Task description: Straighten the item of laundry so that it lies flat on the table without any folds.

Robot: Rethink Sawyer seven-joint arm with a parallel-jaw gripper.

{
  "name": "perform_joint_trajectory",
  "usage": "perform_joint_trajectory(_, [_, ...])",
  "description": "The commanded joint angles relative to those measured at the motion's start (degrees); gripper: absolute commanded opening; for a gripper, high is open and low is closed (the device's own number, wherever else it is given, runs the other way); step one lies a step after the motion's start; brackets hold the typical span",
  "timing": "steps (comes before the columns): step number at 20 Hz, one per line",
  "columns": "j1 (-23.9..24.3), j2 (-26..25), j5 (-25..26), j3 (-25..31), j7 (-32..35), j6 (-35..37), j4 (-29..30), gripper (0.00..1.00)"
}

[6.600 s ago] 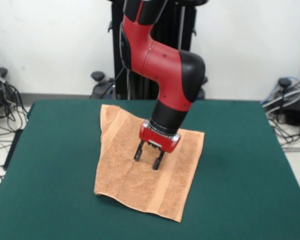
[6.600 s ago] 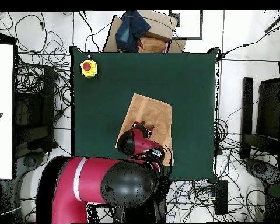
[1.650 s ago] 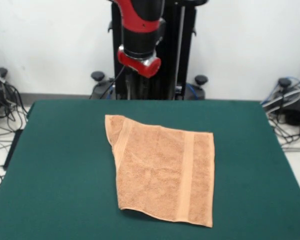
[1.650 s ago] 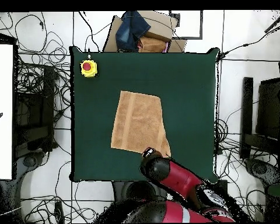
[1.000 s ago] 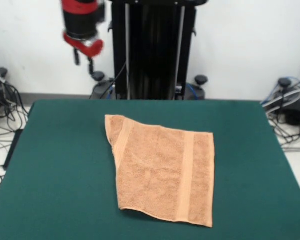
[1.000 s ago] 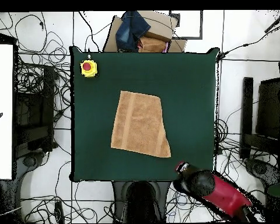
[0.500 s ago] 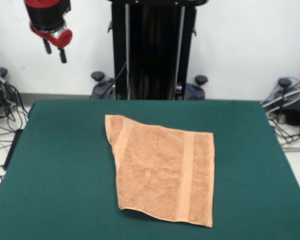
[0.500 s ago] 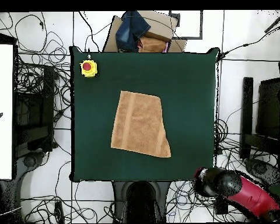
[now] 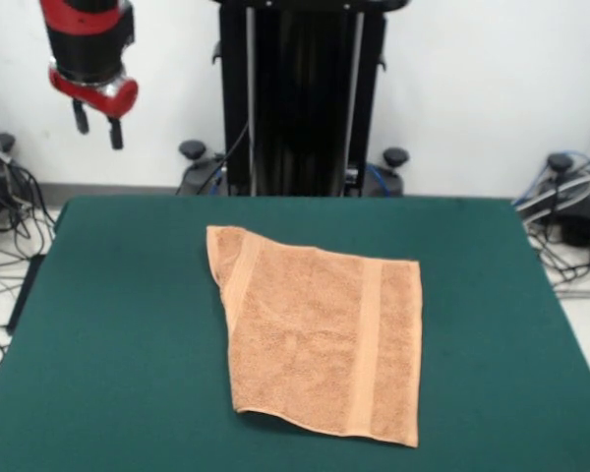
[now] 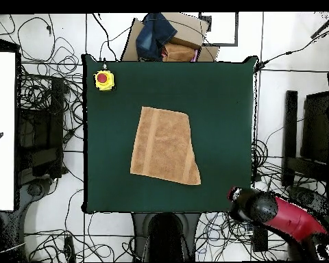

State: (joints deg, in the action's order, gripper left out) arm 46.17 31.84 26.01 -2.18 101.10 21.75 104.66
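Since a moment ago, only the end effector (image 9: 96, 130) has dipped slightly, over the bench's (image 9: 118, 324) far left corner. Its fingers hang apart, empty. Mid-bench, the towel (image 9: 320, 329) lies unmoved, its far left corner creased.

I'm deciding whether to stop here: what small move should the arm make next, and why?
Probably bring the open end effector back over the peach-orange terry-cloth towel's far-left corner. That corner looks folded over, giving a slanted edge on the dark green felt table, and the end effector hangs over the table's far left corner.
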Motion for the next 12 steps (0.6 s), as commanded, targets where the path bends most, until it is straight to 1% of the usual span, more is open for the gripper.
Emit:
perform_joint_trajectory(1, [-6.9,-3.4,2.9,3.7,4.8,-5.2,1.8,1.00])
perform_joint_trajectory(6, [-6.6,-4.9,2.6,4.1,3.7,-6.3,2.7,1.00])
perform_joint_trajectory(9, [-5.5,-4.9,1.8,5.2,2.3,-4.9,2.1,1.00])
perform_joint_trajectory(12, [-5.5,-4.7,1.4,5.7,1.6,-3.4,1.8,1.00])
